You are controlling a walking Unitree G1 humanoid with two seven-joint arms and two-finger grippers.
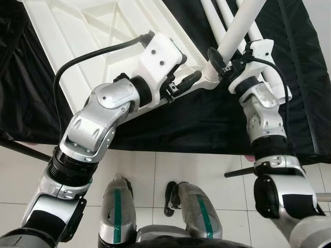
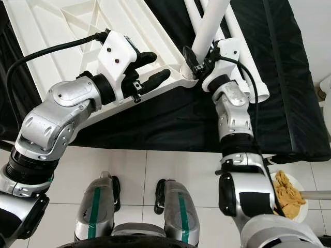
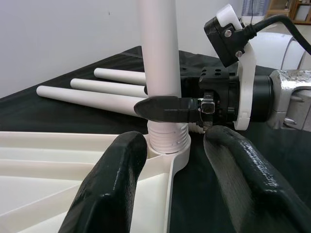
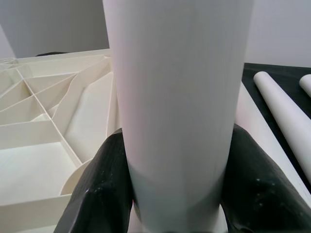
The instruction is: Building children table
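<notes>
Upside down on the black cloth (image 1: 207,124), the white tabletop (image 1: 93,31) takes a white table leg (image 3: 158,58) at its corner socket (image 3: 167,141). Right gripper (image 4: 177,189) clamps that leg just above the socket; left gripper (image 3: 175,184) hovers beside the socket, fingers apart. No writing is legible.

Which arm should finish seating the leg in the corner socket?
Right, probably. The right gripper is shut on the leg just above the socket, so it can twist or push. The left gripper is open beside the tabletop corner, holding nothing.
</notes>
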